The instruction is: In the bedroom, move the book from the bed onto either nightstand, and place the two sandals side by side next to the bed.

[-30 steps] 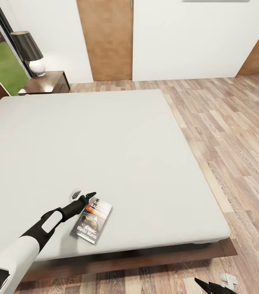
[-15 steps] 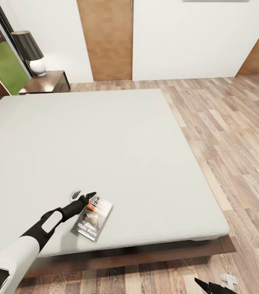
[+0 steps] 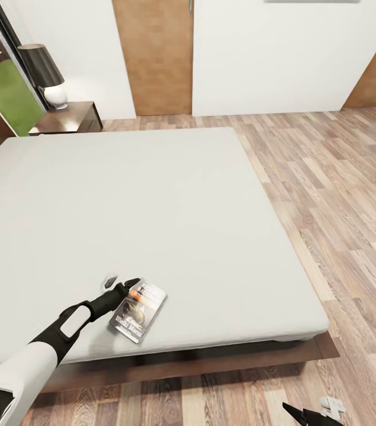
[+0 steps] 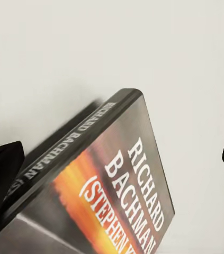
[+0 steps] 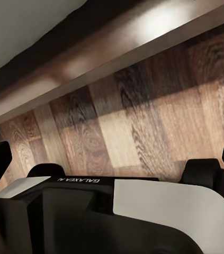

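The book (image 3: 137,310), dark with an orange band, lies on the off-white bed (image 3: 152,207) near its front edge. My left gripper (image 3: 122,281) is open at the book's far end. In the left wrist view the book (image 4: 106,201) sits between the spread fingers, its spine against one fingertip (image 4: 0,164) and that side apparently tilted up off the mattress. My right gripper (image 3: 315,411) hangs low over the floor in front of the bed, open and holding nothing. A nightstand (image 3: 69,117) stands at the bed's far left corner. The sandals are out of view.
A lamp (image 3: 42,74) with a dark shade stands on the nightstand. Brown doors (image 3: 152,56) are set in the white back wall. Wood-plank floor (image 3: 341,195) runs along the bed's right side. The right wrist view looks at the bed frame (image 5: 117,47) and my own base (image 5: 106,211).
The whole picture has shifted slightly, so the camera moved. The book has turned a little and looks shorter, with one side lifted at my left gripper. The right arm is still.
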Controlling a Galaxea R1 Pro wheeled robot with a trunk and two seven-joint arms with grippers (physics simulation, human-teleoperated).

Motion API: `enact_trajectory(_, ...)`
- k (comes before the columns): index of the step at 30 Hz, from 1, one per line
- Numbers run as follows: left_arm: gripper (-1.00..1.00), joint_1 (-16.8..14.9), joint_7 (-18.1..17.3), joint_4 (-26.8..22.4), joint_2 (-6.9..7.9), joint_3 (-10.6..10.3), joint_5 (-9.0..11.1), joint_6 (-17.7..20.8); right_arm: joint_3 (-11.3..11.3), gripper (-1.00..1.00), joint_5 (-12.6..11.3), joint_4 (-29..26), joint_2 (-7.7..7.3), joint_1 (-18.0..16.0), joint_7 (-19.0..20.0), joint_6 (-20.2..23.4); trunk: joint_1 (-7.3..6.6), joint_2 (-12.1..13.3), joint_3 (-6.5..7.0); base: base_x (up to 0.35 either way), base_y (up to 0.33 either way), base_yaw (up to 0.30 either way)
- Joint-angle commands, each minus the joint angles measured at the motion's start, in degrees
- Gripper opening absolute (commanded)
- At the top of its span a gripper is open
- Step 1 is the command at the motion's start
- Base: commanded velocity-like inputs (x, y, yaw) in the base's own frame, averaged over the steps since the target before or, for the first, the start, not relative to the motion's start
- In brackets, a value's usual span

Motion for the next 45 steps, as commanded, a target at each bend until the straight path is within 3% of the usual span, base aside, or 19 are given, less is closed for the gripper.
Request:
enact_trajectory(1, 1.00, -0.01, 0.09, 0.05, 0.05, -0.37, 0.17, 0.26, 0.35, 1.00, -0.56, 0.08, -0.04, -0.01, 0.13, -0.09, 0.00, -0.02, -0.04, -0.003, 0.000, 0.000)
enact_trajectory(45, 1.00, -0.01, 0.08, 0.05, 0.05, -0.40, 0.17, 0.19, 0.35, 1.00, -0.56, 0.08, -0.04, -0.03, 0.13, -0.09, 0.00, -0.02, -0.04, 0.005, -0.032, 0.000)
